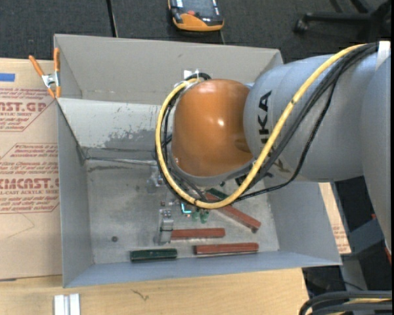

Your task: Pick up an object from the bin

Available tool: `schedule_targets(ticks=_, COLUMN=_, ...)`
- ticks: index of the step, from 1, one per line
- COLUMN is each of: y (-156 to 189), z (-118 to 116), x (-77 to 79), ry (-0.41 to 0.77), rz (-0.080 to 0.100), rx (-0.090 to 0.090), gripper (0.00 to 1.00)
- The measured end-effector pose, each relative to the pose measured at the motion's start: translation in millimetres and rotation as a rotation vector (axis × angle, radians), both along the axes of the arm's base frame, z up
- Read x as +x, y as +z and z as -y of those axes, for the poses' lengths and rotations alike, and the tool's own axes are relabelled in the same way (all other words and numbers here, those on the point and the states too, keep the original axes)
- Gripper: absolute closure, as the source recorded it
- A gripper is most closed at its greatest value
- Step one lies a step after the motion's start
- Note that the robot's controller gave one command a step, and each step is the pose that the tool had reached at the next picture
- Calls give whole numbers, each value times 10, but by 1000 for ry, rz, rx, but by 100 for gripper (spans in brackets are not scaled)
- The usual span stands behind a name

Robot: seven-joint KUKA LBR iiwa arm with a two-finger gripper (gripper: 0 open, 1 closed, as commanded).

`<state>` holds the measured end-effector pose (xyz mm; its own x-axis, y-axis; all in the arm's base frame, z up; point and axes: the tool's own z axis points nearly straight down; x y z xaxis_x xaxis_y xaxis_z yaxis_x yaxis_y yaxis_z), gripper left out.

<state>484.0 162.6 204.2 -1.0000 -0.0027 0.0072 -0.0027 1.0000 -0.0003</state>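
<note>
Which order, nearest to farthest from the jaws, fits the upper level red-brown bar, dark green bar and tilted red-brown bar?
1. Upper level red-brown bar, just right of them.
2. Dark green bar, below and slightly left.
3. Tilted red-brown bar, farther right, beneath the arm.

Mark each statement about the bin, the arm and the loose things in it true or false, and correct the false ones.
1. The arm reaches into the bin from the view's right. True.
2. Five reddish-brown bars lie in the bin. False: three show, an upper bar, a lower bar and a tilted bar.
3. The dark green stick lies by the bin's wall at the view's bottom. True.
4. The dark green stick lies across the lower bar. False: it lies apart, to that bar's left.
5. The gripper is at the bin's far left corner. False: it is near the floor's middle, by the upper bar's left end.
</note>
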Motion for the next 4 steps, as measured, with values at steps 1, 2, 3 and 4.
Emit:
schedule_targets(ticks=1, y=37, z=9, x=20, ry=-2, rz=7, rx=1, gripper=0)
schedule_targets(ticks=2, y=-647, z=424, x=137, ry=-59, rz=12, rx=3, gripper=0)
schedule_targets(ticks=3, y=-936, z=606, x=138, ry=-53, rz=1, rx=-1, gripper=0)
schedule_targets(ticks=4, y=-647, z=1216, x=32, ry=17, rz=6, rx=0, gripper=0)
